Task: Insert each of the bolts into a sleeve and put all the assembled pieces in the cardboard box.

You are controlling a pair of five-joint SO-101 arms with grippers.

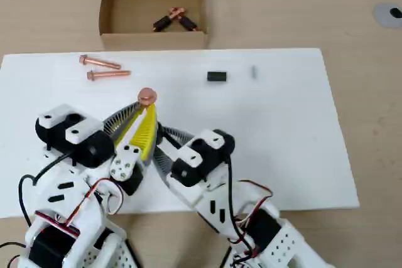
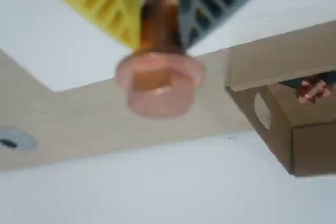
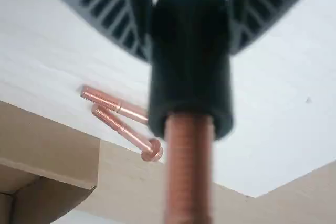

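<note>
Bolt and sleeve joined over the sheet, one in each gripper.

Left gripper [image 2: 160,24] clamped on the bolt [image 2: 160,80] by its shank, yellow finger on one side and grey on the other, head sticking out past the tips. Right gripper [image 3: 190,22] closed on the black sleeve [image 3: 190,61]; the bolt's threaded end sits in the sleeve's mouth. The pair is held above the sheet [image 1: 282,155], left of its middle. Two loose bolts [image 1: 108,75] lie side by side near the sheet's far-left corner. Spare sleeve [image 1: 216,76] lies by the far edge, about midway along. Box [image 1: 154,41] stands on the tabletop just beyond the sheet's far edge, left of centre, with two assembled pieces [image 1: 176,20] inside forming a V.
</note>
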